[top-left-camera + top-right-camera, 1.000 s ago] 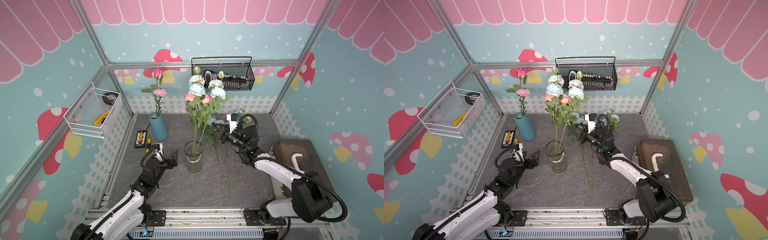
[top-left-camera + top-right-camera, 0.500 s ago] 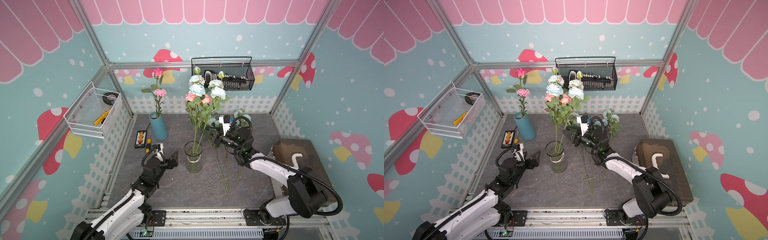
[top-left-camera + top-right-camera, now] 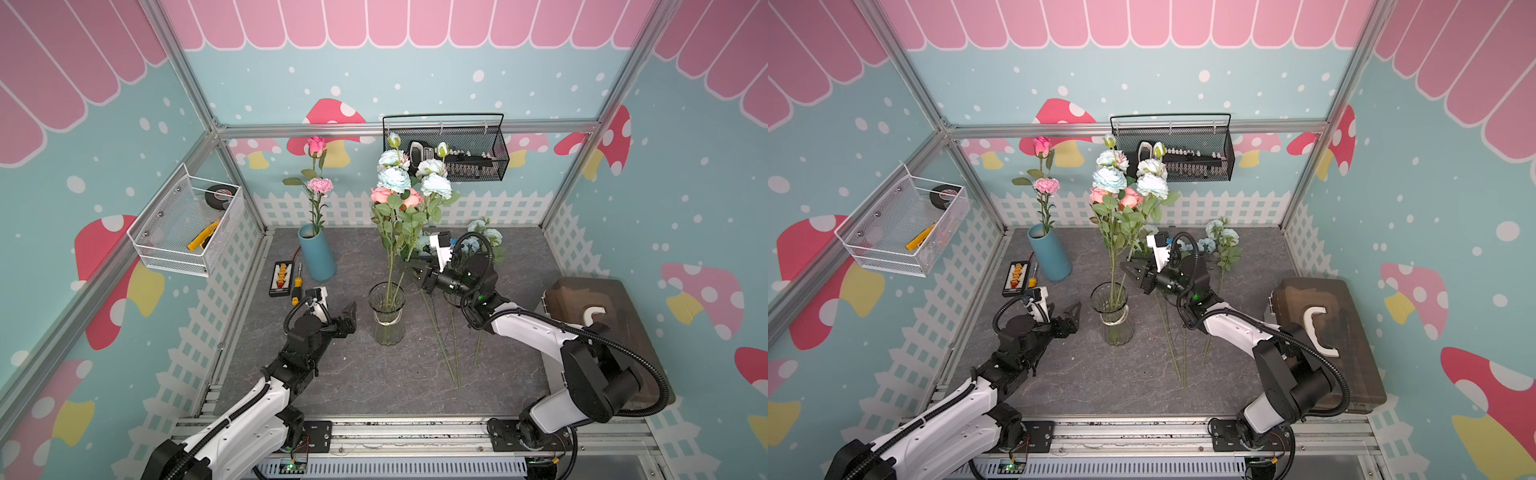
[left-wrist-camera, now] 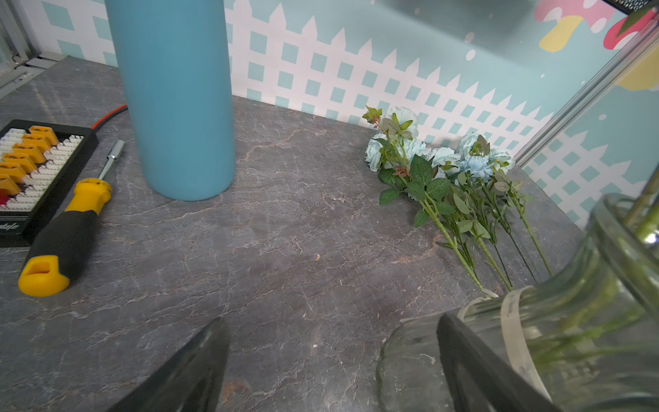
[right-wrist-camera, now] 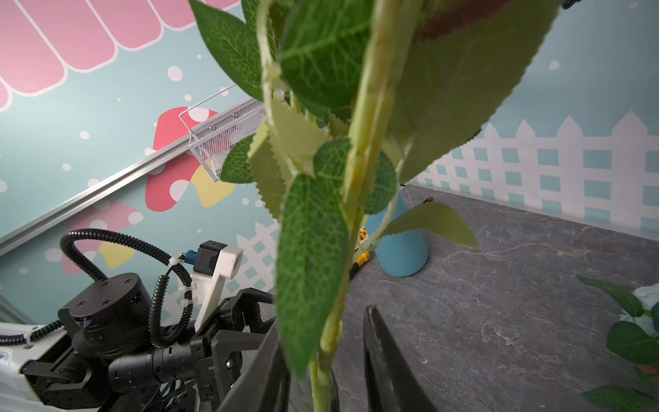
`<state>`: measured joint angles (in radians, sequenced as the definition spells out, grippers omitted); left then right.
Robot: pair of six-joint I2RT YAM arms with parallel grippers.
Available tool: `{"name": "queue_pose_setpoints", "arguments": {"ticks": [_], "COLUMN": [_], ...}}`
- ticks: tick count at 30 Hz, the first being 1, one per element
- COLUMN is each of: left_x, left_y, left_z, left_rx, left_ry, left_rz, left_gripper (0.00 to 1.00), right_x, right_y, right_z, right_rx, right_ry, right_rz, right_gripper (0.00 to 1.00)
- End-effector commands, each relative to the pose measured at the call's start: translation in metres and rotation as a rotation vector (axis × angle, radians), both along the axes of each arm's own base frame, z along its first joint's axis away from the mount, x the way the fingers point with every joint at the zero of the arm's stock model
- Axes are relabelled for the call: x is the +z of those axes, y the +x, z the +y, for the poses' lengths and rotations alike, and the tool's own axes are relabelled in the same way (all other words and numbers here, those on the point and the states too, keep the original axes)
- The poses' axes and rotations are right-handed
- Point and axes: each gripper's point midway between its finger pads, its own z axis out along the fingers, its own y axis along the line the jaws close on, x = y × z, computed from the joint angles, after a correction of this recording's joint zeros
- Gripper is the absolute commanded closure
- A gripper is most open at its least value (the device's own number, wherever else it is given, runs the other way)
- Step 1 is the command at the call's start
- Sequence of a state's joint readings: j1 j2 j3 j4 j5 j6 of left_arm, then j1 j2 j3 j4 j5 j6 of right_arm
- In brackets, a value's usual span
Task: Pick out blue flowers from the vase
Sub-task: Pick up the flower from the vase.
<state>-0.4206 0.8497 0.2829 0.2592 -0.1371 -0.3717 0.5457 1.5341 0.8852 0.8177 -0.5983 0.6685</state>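
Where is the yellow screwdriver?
In a top view the yellow screwdriver lies on the left side of the table, between the black connector board and the blue vase.

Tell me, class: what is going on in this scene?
Two robot arms are sorting flowers. Several blue flowers already lie on the table near the back fence. Other blue blooms stand in the glass vase with pink roses. The right gripper has its jaws on either side of a stem just above the vase, not yet clamped. Which flower that stem carries cannot be told. The left gripper is open beside the vase.
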Motion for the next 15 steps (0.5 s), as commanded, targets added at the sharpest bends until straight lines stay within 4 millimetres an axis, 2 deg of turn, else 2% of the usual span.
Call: {"name": "queue_pose_setpoints", "arguments": {"ticks": [1,5,15], "left_x": [0.016,0.015,0.015], "left_y": [0.005,0.006,0.007], "left_z": [-0.003,-0.002,-0.004], "left_rx": [-0.001,0.001,-0.003], "left_ry": [-0.034,-0.033,-0.033], "left_rz": [-0.034,-0.029,-0.026], "left_gripper": [0.09,0.09,0.09], "right_x": [0.022,0.025,0.035], "right_y": [-0.006,-0.008,-0.014], "right_z": [0.006,0.006,0.007], "right_rx": [0.037,0.039,0.061], "right_ry": [0.044,0.047,0.06], "right_rz": [-0.049,-0.056,-0.06], "right_gripper": [0.73,0.82,0.93]}}
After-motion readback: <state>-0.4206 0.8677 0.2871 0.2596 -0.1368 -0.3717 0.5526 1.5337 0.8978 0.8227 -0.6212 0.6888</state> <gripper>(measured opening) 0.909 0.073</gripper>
